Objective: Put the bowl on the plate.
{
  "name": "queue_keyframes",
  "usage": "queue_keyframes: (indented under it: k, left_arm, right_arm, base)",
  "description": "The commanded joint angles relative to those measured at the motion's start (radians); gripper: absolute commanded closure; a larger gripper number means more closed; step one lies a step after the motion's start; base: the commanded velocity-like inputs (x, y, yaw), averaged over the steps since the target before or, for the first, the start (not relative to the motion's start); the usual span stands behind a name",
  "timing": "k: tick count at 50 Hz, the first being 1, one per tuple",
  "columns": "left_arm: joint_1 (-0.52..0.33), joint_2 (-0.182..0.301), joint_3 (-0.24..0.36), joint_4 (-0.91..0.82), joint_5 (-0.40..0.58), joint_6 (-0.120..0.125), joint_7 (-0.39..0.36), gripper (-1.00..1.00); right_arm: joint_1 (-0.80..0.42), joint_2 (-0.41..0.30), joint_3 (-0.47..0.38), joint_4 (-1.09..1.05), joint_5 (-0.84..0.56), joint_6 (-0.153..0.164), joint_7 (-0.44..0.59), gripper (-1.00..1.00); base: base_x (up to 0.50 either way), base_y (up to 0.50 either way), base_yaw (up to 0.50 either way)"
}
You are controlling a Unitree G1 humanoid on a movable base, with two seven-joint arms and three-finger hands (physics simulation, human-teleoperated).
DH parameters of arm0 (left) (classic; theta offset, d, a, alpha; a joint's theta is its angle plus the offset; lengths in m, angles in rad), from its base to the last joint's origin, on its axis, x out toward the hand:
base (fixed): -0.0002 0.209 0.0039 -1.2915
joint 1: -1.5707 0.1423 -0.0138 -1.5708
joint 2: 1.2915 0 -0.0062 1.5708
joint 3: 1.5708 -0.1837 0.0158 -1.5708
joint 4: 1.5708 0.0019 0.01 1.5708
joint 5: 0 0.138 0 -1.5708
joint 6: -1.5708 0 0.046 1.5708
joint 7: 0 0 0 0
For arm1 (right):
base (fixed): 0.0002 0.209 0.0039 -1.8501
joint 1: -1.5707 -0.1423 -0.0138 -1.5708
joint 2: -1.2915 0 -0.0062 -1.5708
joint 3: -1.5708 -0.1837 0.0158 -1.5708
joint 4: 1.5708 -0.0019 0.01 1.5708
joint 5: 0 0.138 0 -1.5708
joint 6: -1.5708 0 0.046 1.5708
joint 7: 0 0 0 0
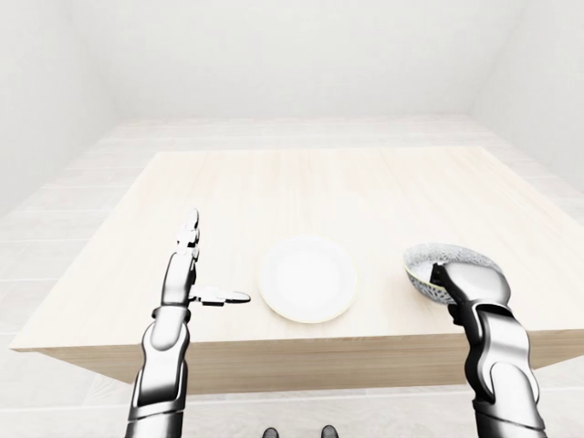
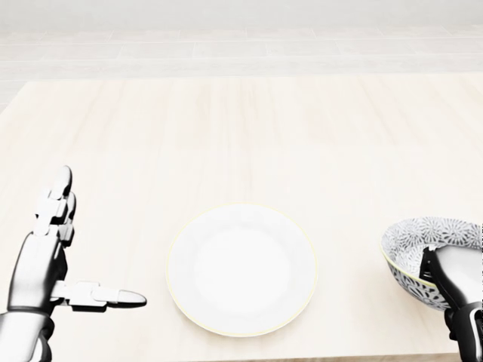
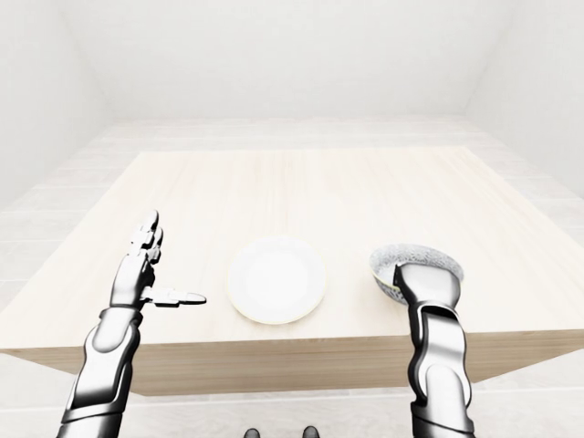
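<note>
A white plate (image 2: 241, 269) lies flat on the pale wooden table (image 2: 241, 128), near the lower middle of the head view. To its right is a patterned grey-and-white bowl (image 2: 419, 235) with a yellowish rim, a clear gap away from the plate. My right hand (image 2: 451, 277) covers the bowl's near side, its fingers closed over the rim. The bowl looks slightly tilted; whether it rests on the table I cannot tell. My left hand (image 2: 98, 240) hovers left of the plate, open, with fingers straight and thumb pointing toward the plate, holding nothing.
The table's near edge (image 1: 292, 351) runs just below both hands, with pale tiled floor (image 1: 292, 128) around it and white walls beyond. Nothing else stands on the tabletop.
</note>
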Motion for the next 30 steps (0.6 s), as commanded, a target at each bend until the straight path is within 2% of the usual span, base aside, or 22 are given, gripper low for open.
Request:
queue_keyframes:
  k: [1, 9, 30]
  left_arm:
    - [-0.002, 0.0, -0.005, 0.014, 0.004, -0.008, 0.005, -1.0]
    - [0.001, 0.0, -0.009, 0.032, 0.01, -0.025, 0.007, -1.0]
    - [-0.006, 0.008, 0.0, 0.051, 0.002, -0.025, 0.0, -1.0]
  right_arm:
    - [-0.037, 0.016, 0.014, -0.043, -0.071, 0.0, 0.035, 0.34]
    - [-0.08, 0.041, 0.058, -0.037, -0.098, 0.0, 0.039, 0.33]
    - [-0.175, 0.092, 0.165, -0.007, -0.126, 0.0, 0.049, 0.34]
  base:
    - [0.0, 0.0, 0.0]
    - [0.0, 0.0, 0.0]
    - [0.0, 0.0, 0.0]
